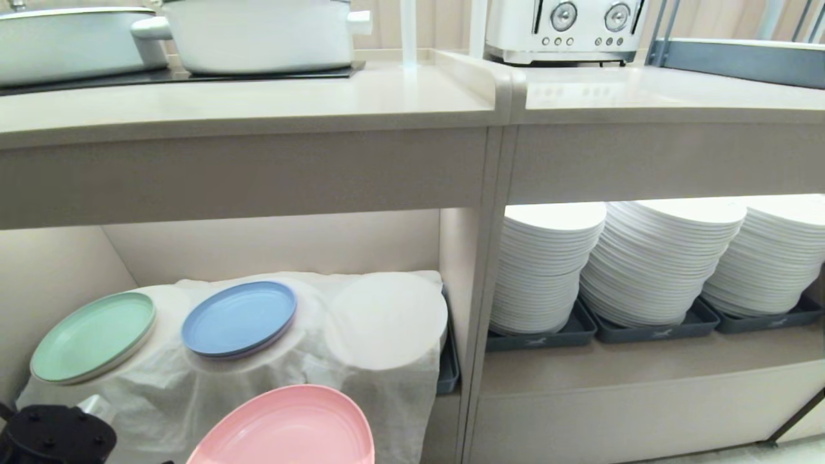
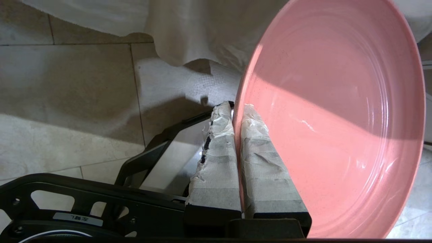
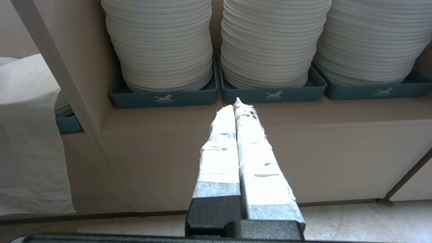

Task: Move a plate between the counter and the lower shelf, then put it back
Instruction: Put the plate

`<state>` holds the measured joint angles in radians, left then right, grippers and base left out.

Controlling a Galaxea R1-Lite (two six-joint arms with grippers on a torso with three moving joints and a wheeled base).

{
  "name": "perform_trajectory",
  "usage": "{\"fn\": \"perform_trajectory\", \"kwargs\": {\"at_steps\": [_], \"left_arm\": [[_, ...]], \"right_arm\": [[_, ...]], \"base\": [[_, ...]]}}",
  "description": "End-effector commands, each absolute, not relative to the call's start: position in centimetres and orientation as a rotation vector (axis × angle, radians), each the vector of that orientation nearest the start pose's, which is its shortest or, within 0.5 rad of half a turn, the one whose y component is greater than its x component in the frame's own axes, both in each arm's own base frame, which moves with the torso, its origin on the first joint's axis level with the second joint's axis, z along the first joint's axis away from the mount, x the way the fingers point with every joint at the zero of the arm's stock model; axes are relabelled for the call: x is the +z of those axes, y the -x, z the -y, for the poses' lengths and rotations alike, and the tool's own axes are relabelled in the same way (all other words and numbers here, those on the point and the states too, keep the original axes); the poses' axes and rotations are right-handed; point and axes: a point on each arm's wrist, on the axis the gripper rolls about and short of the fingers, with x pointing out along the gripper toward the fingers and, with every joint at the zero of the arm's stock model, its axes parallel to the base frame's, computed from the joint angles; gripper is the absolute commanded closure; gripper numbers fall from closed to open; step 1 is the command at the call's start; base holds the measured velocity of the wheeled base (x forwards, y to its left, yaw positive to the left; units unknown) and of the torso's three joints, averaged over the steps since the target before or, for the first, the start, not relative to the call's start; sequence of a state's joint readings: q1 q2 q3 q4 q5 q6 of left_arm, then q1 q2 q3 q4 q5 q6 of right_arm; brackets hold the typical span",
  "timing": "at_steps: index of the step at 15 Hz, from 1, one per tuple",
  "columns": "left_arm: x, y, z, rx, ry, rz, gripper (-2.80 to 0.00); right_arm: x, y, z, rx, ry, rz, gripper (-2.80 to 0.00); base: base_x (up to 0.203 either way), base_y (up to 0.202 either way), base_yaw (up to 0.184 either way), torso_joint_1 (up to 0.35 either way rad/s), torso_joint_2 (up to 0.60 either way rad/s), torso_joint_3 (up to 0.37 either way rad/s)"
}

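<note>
Pinching plate [image 2: 337, 111] rim between jaws

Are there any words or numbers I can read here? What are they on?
Only one label can be read.
Grey label on the left arm's black frame: upside-down "左臂L" (left arm L).
Trays under the white plate stacks: a white horse logo only, no letters.
Toaster: dials and buttons, any markings too small to read.
Pink plate: no text.
</note>
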<state>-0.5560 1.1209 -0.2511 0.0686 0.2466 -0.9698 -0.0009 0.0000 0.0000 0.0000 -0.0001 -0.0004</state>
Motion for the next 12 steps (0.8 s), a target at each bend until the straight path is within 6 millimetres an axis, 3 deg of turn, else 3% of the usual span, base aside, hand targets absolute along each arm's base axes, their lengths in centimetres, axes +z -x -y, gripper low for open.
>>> {"fn": "perform_trajectory", "kwargs": {"at_steps": [1,12], "left_arm": [[10.29,-8.83,4.83,0.158,0.537,-0.908,0.00],[10.37,-8.86,4.91,0.144,0.544,-0.915,0.00]], "right_arm": [[7.55,2.28,0.00,0.000,0.002,0.000,0.00],[7.55,2.28,0.00,0.000,0.002,0.000,0.00]], "base": [[0.000,0.000,0.000,0.040,-0.26,-0.257],[0.000,0.000,0.000,0.168,-0.46,-0.287]]}}
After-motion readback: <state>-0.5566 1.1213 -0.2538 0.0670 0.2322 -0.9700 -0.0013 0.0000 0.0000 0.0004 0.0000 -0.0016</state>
